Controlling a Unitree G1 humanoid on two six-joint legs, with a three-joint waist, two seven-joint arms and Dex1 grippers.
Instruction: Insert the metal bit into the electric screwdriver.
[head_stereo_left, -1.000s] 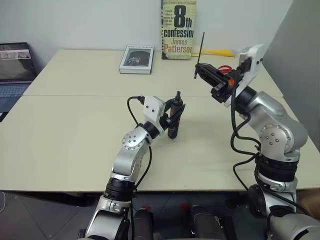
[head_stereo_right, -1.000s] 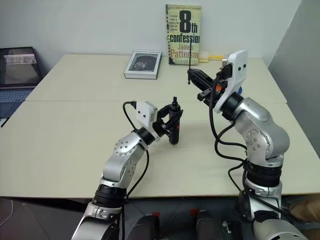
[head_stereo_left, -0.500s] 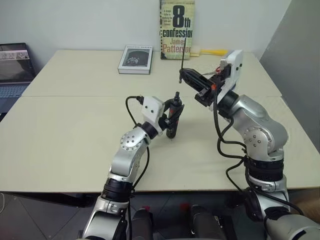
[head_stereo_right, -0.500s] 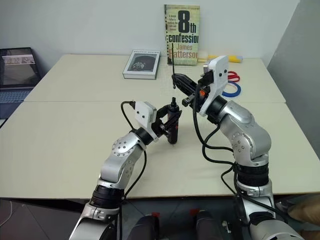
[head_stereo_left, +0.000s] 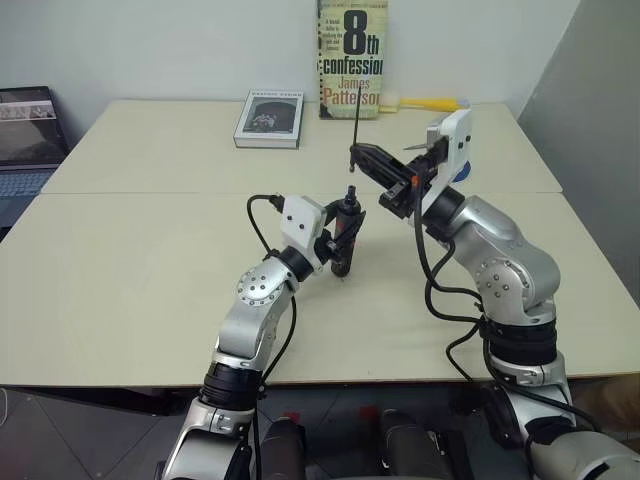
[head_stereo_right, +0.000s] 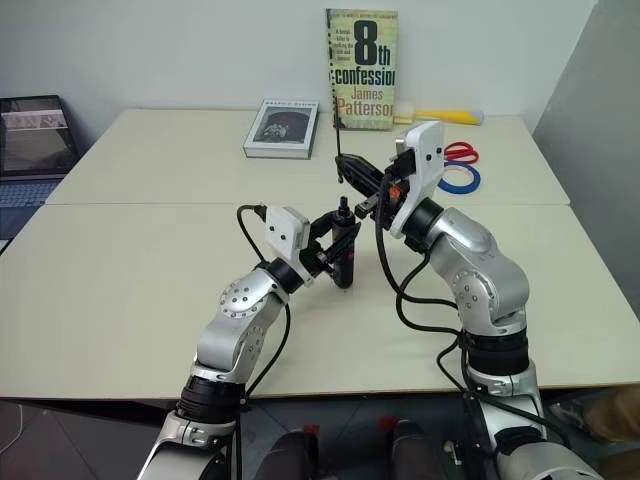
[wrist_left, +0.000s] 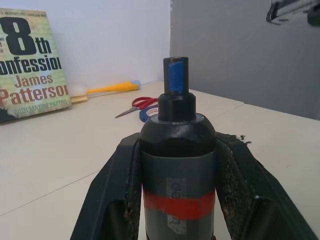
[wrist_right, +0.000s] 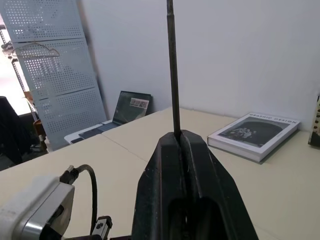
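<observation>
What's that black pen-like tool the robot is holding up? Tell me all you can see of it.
The electric screwdriver is a slim black tool with a red band and a narrow collar ending in a blue-marked tip. It stands nearly upright above the table, clamped between the jaws of the left gripper. Nothing is in its tip yet.

Left end effector (head_stereo_left: 343, 228) clamped on screwdriver (head_stereo_left: 344, 238), held upright. Right end effector (head_stereo_left: 360, 156) higher, pinching bit (head_stereo_left: 356, 122) upright, close beside left.

Electric screwdriver (head_stereo_left: 346, 230) stood upright over desk (head_stereo_left: 130, 260) centre, metal bit (head_stereo_left: 356, 120) upright just above and right. Flat book (head_stereo_left: 271, 118) lay behind; second book (head_stereo_left: 350, 58) stood against wall. Scissors (head_stereo_right: 459, 152) sat far right (brush (head_stereo_left: 425, 103) behind). Laptop (head_stereo_left: 27, 135) sat left.
</observation>
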